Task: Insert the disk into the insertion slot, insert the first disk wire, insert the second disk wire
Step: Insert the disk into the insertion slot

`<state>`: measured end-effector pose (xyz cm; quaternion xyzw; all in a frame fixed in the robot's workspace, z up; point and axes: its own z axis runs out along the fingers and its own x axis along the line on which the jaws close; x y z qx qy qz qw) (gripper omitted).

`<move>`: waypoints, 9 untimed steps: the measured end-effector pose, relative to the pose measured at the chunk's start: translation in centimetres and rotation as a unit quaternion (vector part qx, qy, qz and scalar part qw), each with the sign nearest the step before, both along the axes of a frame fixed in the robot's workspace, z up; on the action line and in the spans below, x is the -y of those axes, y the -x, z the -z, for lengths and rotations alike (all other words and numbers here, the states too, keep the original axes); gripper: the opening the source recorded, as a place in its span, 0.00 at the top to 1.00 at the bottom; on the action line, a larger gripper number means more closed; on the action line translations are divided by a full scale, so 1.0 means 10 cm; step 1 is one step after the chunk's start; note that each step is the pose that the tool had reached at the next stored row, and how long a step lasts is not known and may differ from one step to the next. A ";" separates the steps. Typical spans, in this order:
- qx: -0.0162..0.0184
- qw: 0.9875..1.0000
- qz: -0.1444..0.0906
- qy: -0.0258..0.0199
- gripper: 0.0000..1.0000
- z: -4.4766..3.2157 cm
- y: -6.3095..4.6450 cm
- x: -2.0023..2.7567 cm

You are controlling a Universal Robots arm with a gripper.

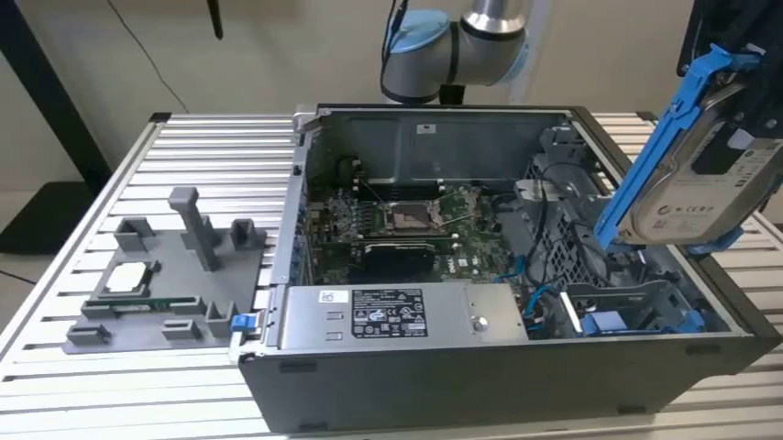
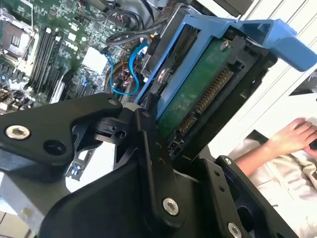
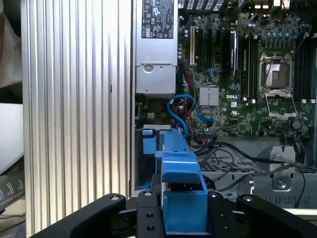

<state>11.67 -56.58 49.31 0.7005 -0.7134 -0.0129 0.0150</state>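
Observation:
My gripper is shut on the disk, a silver-grey drive with a white label in a bright blue carrier. I hold it tilted on edge above the open computer case, at the exterior view's right. In both wrist views the black fingers clamp the blue carrier from both sides, and the second wrist view shows the disk's green underside and connector. The insertion slot, a grey perforated metal bay, lies below the disk in the case's near right corner. Blue wires curl beside the bay, loose inside the case.
The case holds a motherboard and a grey power supply along its front. A grey fixture tray with parts sits on the slatted table at the exterior view's left. A person's hand rests beyond the table.

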 end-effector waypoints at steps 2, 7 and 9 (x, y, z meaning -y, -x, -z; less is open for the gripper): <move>0.000 1.000 0.000 0.000 1.00 0.008 -0.01 0.017; 0.000 1.000 0.000 0.000 1.00 0.038 -0.03 0.087; 0.000 1.000 0.000 0.000 1.00 0.053 -0.03 0.116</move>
